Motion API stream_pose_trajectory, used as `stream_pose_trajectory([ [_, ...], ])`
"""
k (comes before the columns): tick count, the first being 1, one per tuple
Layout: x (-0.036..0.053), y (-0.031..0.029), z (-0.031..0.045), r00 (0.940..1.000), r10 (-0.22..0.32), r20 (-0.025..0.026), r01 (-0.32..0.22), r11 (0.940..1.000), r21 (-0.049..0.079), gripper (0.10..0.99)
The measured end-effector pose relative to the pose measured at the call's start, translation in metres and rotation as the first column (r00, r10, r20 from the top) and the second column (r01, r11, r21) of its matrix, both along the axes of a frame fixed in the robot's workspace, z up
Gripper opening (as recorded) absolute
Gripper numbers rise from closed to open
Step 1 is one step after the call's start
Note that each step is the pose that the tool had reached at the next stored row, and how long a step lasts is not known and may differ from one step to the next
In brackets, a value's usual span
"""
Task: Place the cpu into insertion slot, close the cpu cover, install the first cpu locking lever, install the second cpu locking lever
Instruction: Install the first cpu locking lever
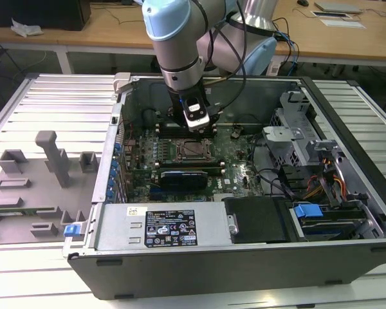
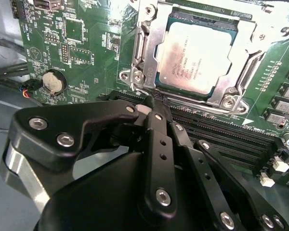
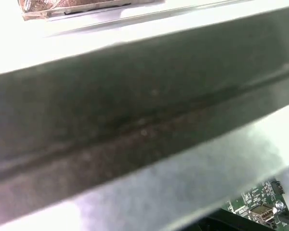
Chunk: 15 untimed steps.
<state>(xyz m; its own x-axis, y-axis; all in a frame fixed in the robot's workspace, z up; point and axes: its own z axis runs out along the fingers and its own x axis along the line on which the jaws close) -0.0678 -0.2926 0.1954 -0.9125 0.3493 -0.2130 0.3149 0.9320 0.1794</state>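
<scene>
My gripper (image 2: 151,107), jaws pinched together, empty, just beside cpu cover (image 2: 147,43) closed over seated cpu (image 2: 192,58).

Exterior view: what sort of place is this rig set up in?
Probably a lab or workshop bench: an open computer case on a ribbed metal table, grey fixtures beside it, wooden desks behind.

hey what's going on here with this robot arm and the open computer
A robot arm is working inside an open computer case, with its gripper right beside the processor socket on the green motherboard. The cpu already sits in the insertion slot, and the cpu cover lies closed around it. The gripper holds nothing.
</scene>
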Motion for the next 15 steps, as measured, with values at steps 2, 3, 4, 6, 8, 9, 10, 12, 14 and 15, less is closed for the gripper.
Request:
stream_pose_trajectory([
  [2,0.0000,0.0000,0.0003,1.0000,0.000,0.0001,0.000,1.0000,0.000,0.106],
  [3,0.0000,0.0000,0.0014,1.0000,0.000,0.0003,0.000,1.0000,0.000,0.106],
  [4,0.0000,0.0000,0.0036,1.0000,0.000,0.0001,0.000,1.0000,0.000,0.106],
  [6,0.0000,0.0000,0.0057,1.0000,0.000,0.0000,0.000,1.0000,0.000,0.106],
  [8,0.0000,0.0000,0.0084,1.0000,0.000,-0.0001,0.000,1.0000,0.000,0.106],
  [9,0.0000,0.0000,0.0137,1.0000,0.000,-0.0018,0.000,0.9999,-0.012,0.106],
  [10,0.0000,-0.0001,0.0217,1.0000,0.000,-0.0032,0.000,0.9997,-0.026,0.106],
  [12,0.0000,0.0000,0.0254,1.0000,0.000,-0.0040,0.000,0.9993,-0.037,0.106],
  [14,0.0003,0.0000,0.0252,0.9996,0.000,-0.0275,-0.001,0.9993,-0.037,0.106],
  [15,0.0004,0.0000,0.0251,0.9990,0.000,-0.0446,-0.001,0.9993,-0.037,0.106],
])
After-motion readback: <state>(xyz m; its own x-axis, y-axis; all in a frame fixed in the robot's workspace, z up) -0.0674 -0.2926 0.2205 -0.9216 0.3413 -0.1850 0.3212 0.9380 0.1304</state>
